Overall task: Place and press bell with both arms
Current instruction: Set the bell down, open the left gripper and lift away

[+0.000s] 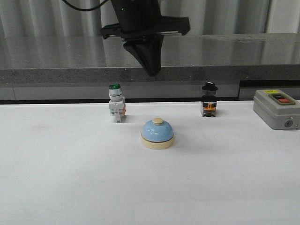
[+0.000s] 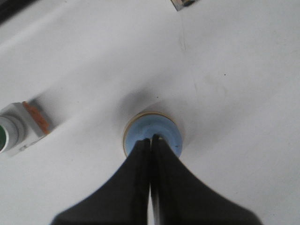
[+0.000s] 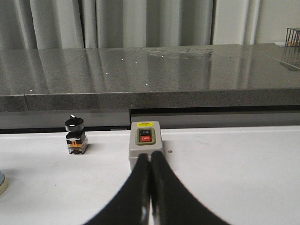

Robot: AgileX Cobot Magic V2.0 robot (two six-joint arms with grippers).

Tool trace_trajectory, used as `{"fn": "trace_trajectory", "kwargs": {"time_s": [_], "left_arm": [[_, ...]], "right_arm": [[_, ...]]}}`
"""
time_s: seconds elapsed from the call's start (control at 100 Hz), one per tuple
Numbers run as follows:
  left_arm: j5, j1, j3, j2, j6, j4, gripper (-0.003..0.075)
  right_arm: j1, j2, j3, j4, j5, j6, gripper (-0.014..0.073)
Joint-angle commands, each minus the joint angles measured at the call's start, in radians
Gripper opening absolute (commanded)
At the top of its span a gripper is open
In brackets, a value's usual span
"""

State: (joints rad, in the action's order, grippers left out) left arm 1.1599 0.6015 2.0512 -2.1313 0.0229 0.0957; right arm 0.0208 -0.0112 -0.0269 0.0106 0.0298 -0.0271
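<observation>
The light-blue bell [image 1: 158, 133] with cream base and cream knob stands on the white table near the middle. My left gripper [image 1: 151, 69] hangs well above it, shut and empty, pointing down. In the left wrist view the shut left gripper [image 2: 151, 139] covers the bell's knob, with the blue dome [image 2: 152, 133] showing around the tips. My right gripper [image 3: 150, 155] is shut and empty, well above the table in the right wrist view, and is not seen in the front view. A sliver of the bell [image 3: 2, 183] shows at that view's edge.
A green-capped white switch [image 1: 116, 103] stands behind the bell to the left, also in the left wrist view [image 2: 16, 129]. A black-knobbed switch [image 1: 209, 100] stands behind to the right. A grey ON/OFF box [image 1: 276, 108] sits far right. A dark counter ledge [image 1: 56, 70] runs along the back.
</observation>
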Motion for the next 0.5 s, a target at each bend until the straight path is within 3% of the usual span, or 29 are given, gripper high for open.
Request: {"fn": "trace_trajectory", "kwargs": {"time_s": [0.0,0.26,0.49], "left_arm": [[-0.021,0.001,0.031,0.099,0.045,-0.041,-0.0020],[0.011,-0.048,0.031,0.173,0.074,-0.089,-0.0020],[0.042,-0.153,0.029,0.237,0.074,-0.096,-0.0020]], "right_arm": [[0.004,-0.013,0.016,-0.011,-0.081,0.003,-0.0060],[0.004,-0.013,0.016,-0.011,-0.081,0.003,-0.0060],[0.004,-0.013,0.016,-0.011,-0.081,0.003,-0.0060]]}}
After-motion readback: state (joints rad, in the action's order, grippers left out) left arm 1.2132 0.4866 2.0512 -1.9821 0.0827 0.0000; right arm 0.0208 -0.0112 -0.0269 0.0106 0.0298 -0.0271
